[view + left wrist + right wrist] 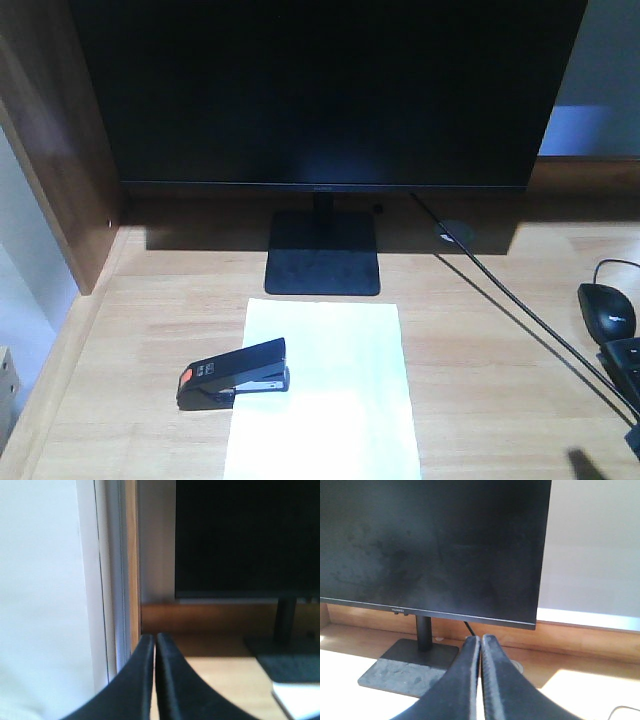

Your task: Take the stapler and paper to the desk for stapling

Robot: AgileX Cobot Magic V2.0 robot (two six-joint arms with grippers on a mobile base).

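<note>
On the counter (480, 370), front view: paper (330, 390) lies flat before the monitor stand (322, 258); stapler (234, 373) rests on its left edge, half over the sheet. Both delivered; stapling apparently remains.
Left wrist view: left gripper (155, 639) jaws pressed together, empty, above the counter's left end; paper corner at lower right.
Right wrist view: right gripper (481, 640) jaws closed, empty, facing the monitor (430, 545).
</note>
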